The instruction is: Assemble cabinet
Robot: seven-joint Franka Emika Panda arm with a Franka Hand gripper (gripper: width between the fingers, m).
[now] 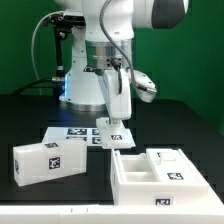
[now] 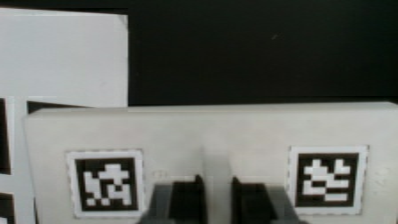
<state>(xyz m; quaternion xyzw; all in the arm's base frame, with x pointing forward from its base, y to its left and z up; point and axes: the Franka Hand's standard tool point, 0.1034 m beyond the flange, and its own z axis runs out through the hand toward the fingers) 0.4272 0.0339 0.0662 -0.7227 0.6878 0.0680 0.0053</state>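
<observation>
Panel (image 1: 113, 132) in the gripper (image 1: 112, 120), cabinet (image 1: 140, 190) at lower right

You have one arm, so nearness is no question; what matters is which way the cabinet lies from the jaws. In the exterior view the gripper hangs at the middle of the frame. The cabinet, the big open white box frame, sits on the black table (image 1: 25, 115) in the lower right of the frame, below the jaws and toward the exterior view's right. Its far rim is just beside the panel's lower edge, though you cannot tell whether they touch.

In the wrist view the panel (image 2: 214, 125) fills the lower half of the picture, a tag on each half, and its long axis runs crosswise to the fingers (image 2: 175, 203). The jaws stand drawn close together with a pale strip of the panel between them. Judge that as a pinch on its middle.

The loose white block (image 1: 48, 160) lies well apart at lower left. The marker board (image 1: 72, 135) lies flat between it and the gripper. Your coming move likely carries the panel toward the lower right.
</observation>
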